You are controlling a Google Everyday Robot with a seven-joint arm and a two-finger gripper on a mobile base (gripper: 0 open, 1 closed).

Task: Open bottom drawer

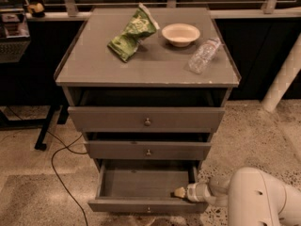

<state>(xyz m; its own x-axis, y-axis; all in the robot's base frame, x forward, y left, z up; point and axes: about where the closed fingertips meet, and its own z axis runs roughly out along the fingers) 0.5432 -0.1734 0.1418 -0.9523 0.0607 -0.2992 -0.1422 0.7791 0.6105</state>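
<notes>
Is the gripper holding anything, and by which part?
Cannot tell. The gripper is just inside the bottom drawer, at the right end of its front panel, but a grip isn't visible.

a crumpled green bag, a cream bowl and a clear plastic bottle on its side lie on the grey cabinet top; a black cable trails across the floor

The white arm extends low from the lower right, its gripper pointing left.
</notes>
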